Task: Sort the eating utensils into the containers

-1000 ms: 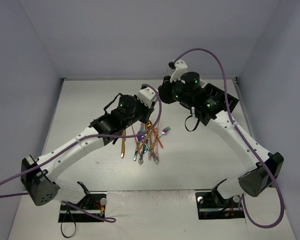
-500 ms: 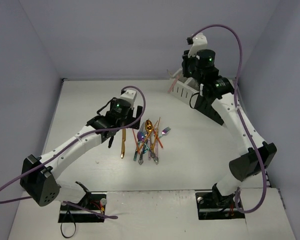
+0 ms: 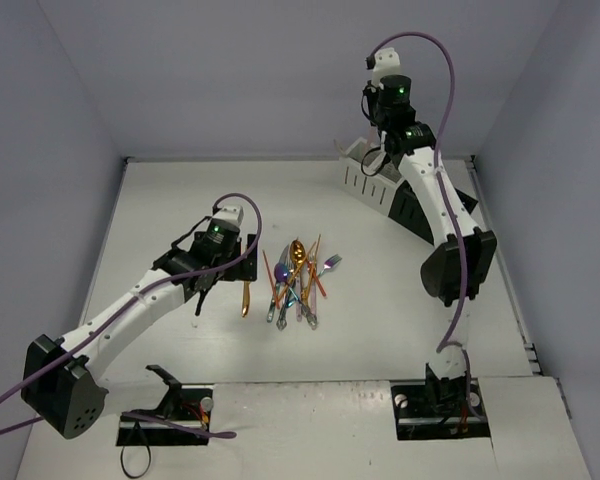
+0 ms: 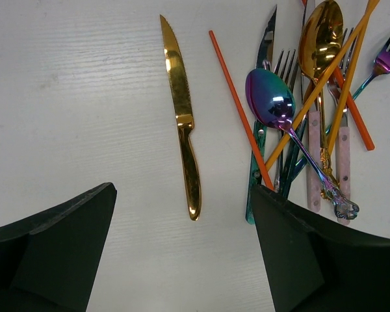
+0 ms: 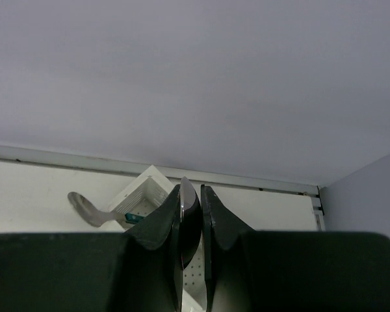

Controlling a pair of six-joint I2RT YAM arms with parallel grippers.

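One silver spoon (image 5: pixel 83 207) seemingly stands in white caddy (image 5: pixel 146 190).

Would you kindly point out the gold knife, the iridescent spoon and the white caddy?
gold knife (image 4: pixel 190 166), left wrist view, on its handle.
iridescent spoon (image 4: pixel 270 97), left wrist view, on its bowl.
white caddy (image 3: pixel 365 180), top external view, on its slotted wall.

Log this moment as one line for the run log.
left tool: open over gold knife | right tool: shut on silver utensil above white caddy | utensil pile: unsorted
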